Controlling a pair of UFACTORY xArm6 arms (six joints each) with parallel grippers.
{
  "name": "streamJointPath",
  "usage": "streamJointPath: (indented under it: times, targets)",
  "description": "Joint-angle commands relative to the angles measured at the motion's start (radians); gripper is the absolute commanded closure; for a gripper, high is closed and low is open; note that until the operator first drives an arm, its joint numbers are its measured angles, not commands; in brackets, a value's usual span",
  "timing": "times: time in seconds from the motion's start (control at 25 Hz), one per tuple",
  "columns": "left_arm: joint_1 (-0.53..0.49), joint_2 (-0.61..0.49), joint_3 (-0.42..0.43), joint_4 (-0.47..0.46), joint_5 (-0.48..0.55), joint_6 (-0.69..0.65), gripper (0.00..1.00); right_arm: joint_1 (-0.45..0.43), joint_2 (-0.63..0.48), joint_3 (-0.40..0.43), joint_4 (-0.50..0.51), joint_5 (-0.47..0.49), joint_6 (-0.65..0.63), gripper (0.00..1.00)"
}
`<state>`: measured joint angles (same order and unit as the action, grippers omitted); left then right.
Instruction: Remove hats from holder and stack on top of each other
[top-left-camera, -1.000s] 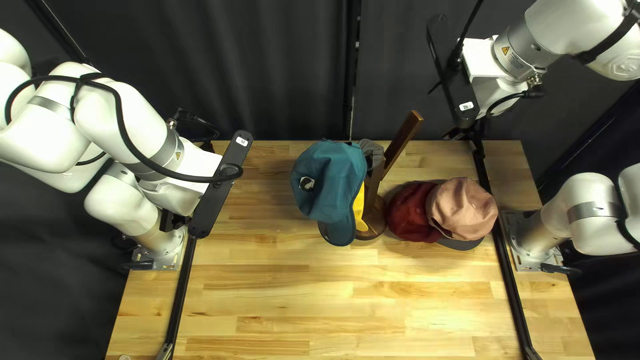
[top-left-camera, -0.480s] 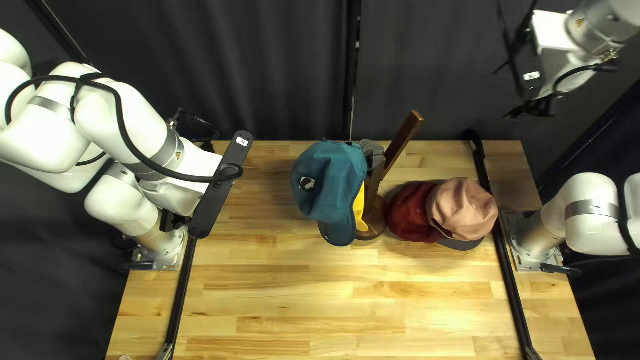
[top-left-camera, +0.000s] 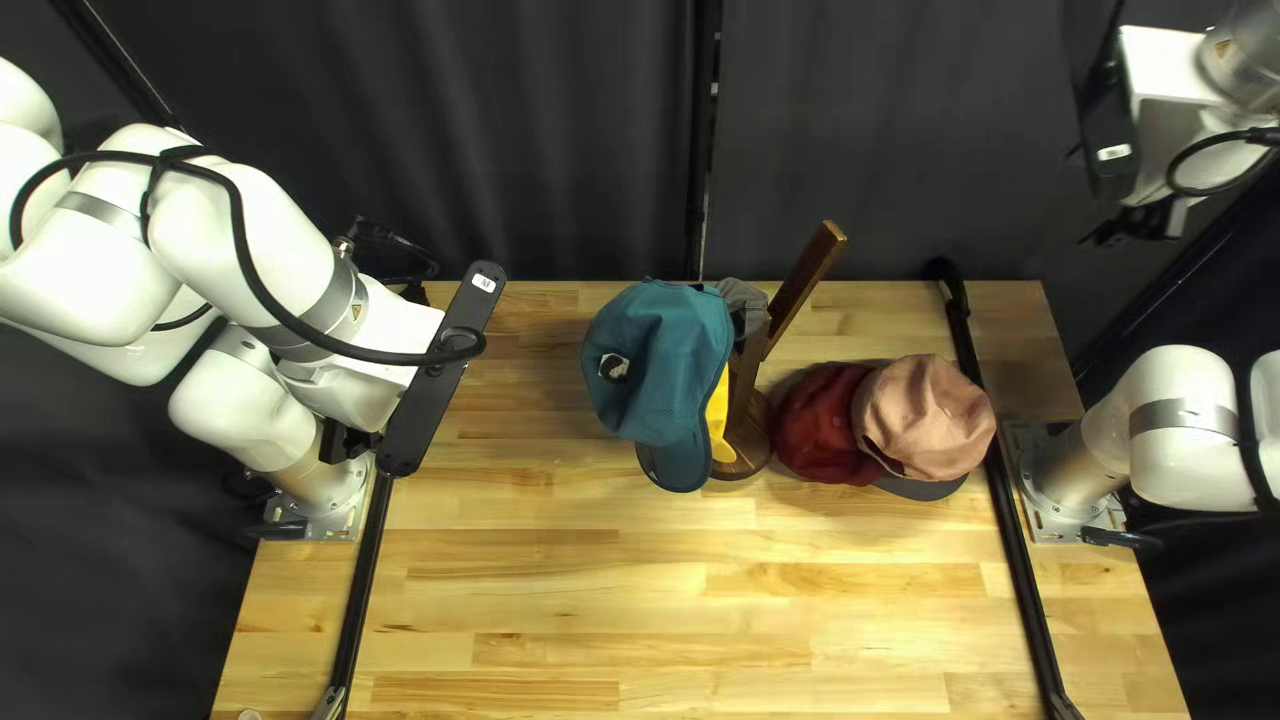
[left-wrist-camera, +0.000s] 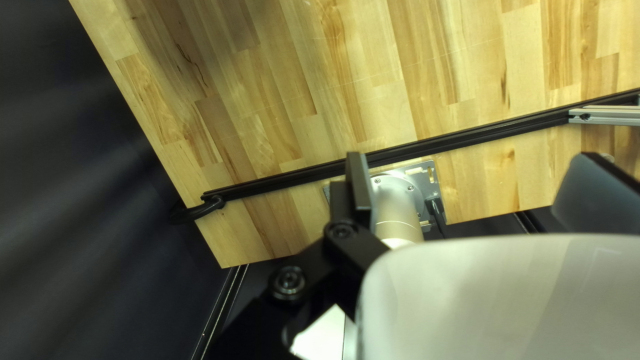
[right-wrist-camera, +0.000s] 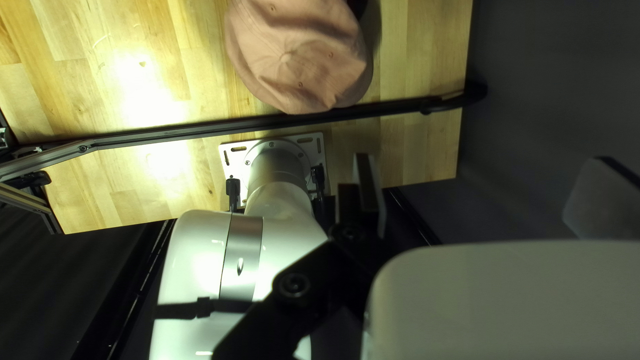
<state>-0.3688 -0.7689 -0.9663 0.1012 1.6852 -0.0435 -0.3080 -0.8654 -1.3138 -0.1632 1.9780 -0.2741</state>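
Three hats hang on the wooden holder (top-left-camera: 790, 290), which stands tilted on a round foot near the middle of the table's (top-left-camera: 600, 600) far edge. A teal hat (top-left-camera: 655, 365) with a small dark patch covers the holder's left side, a yellow hat (top-left-camera: 718, 420) peeks out under it, and a grey hat (top-left-camera: 742, 297) sits behind it, towards the far edge. Just right of the holder's foot, by the table's right edge, a pile lies flat. In it a soft pink hat (top-left-camera: 925, 410) with stitched panels sits on top, a dark red hat (top-left-camera: 815, 420) lies partly under it on the left, and a dark brim (top-left-camera: 920, 490) pokes out at the near side. We see our right gripper (right-wrist-camera: 482, 195) with its fingers spread wide and nothing between them, raised high off the table's far right corner. In the right wrist view the pink hat lies well ahead of those fingers, beyond our right arm's base (right-wrist-camera: 272, 155) and the black rail (right-wrist-camera: 250, 125) along the right edge, touching neither finger. Our left gripper (left-wrist-camera: 475, 185) also has its fingers wide apart and holds nothing. It hangs over the table's left edge above our left arm's base (left-wrist-camera: 400, 200), well apart from every hat.
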Motion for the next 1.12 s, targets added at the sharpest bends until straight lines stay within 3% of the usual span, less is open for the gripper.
streamJointPath:
  times: [0.04, 0.92, 1.12]
  targets:
    - [0.0, 0.0, 0.0, 0.0, 0.0, 0.0, 0.0, 0.021, -0.036, 0.042, 0.0, -0.02, 0.027, 0.0]
    - [0.0, 0.0, 0.0, 0.0, 0.0, 0.0, 0.0, 0.021, -0.036, 0.042, 0.0, -0.02, 0.027, 0.0]
    - [0.043, 0.057, -0.082, 0.032, 0.108, -0.008, 0.0, 0.021, -0.036, 0.042, 0.0, -0.02, 0.027, 0.0]
